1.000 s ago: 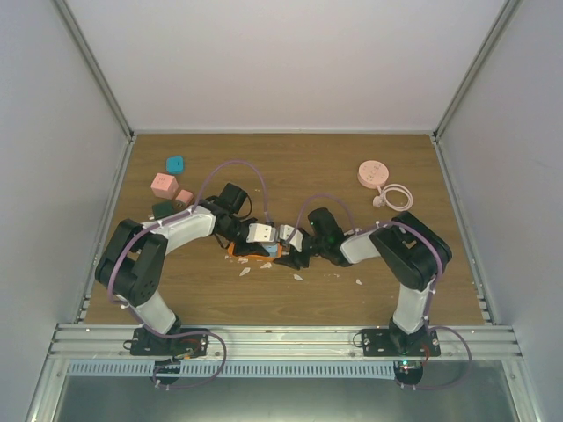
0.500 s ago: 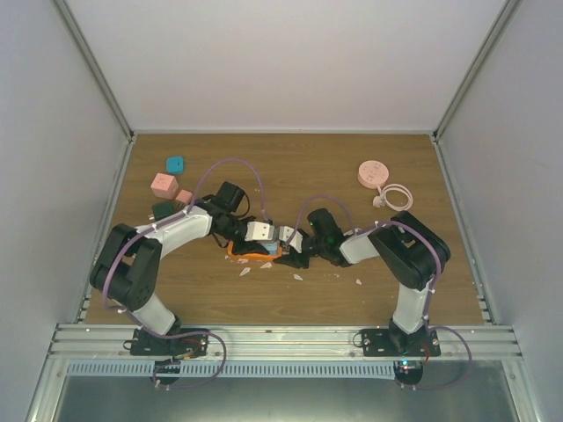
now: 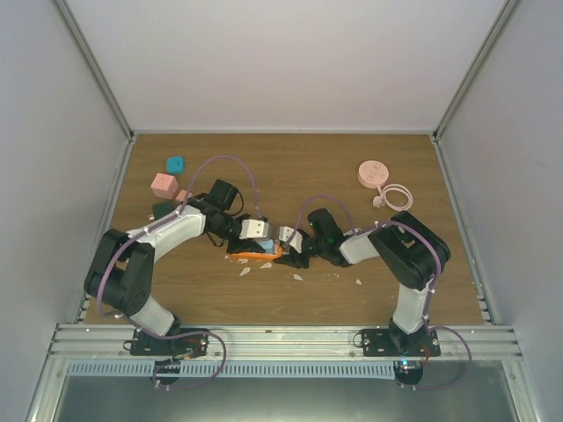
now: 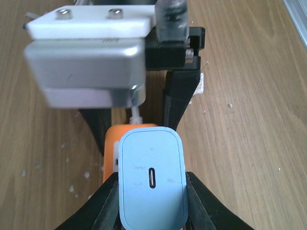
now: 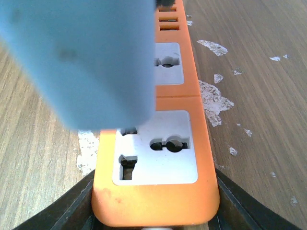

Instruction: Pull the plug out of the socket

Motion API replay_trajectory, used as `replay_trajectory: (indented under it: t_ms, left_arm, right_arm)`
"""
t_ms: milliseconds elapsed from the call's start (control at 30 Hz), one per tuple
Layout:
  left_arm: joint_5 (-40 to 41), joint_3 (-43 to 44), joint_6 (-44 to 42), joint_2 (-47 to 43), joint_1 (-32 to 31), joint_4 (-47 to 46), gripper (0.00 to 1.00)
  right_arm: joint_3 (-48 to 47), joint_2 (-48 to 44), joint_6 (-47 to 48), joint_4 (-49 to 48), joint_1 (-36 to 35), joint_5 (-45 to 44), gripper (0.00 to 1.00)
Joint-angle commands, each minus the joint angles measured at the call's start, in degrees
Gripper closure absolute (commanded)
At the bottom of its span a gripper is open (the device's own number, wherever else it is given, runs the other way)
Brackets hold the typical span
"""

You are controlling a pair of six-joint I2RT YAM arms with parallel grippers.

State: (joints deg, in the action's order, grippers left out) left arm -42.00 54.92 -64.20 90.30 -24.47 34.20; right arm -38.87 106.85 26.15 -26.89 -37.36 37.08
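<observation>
As the right gripper (image 5: 154,211) closed on the near end of the orange power strip (image 5: 204,158), having stood wider a second before, its fingers pressed both sides of the casing against the wooden tabletop (image 5: 259,57). White flecks (image 5: 213,103) lay scattered just beside the strip. Farther along, the left gripper (image 4: 152,201) was clenched on the pale blue plug (image 4: 152,177), a finger on each side, and the plug hung over the strip's sockets. Whether its pins had fully cleared could not be told, though the nearest socket stood bare. Seen from overhead, the left arm had risen a little over that second, and orange casing showed beneath it. That suggested the pull was under way, with the strip braced against it and the separation at or near completion. Well beyond, pink and teal blocks (image 3: 163,185) sat at the far left, and a round pink object (image 3: 372,173) with a coiled white cable (image 3: 396,195) at the far right.
</observation>
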Motion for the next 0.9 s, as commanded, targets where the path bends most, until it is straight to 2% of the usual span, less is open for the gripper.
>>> replay_trajectory:
  t_ms: [0,233,467,633,867]
  left_arm:
    - [-0.88,0.34,-2.12,-3.48,2.82,2.61,0.84]
    - [1.8,1.98,-4.89,-5.36,8.25,9.47,0.84]
    - [7.68,4.82,-10.1,-6.66,15.55,18.3,0.82]
    - [13.82,7.77,-13.62,-6.27,20.42,24.5,0.81]
    - [25.34,11.38,-17.48,-4.74,28.34,28.98,0.8]
  right_arm:
    - [0.73,0.54,0.94,0.53,-0.43,-1.67,0.7]
    - [0.42,0.26,0.54,1.12,-0.38,-1.33,0.62]
    - [0.21,-0.82,0.22,2.14,-0.42,-0.88,0.4]
    - [-0.39,-1.55,0.17,3.34,-0.43,-0.6,0.3]
    - [-1.1,-3.07,0.0,5.12,-0.43,-0.37,0.22]
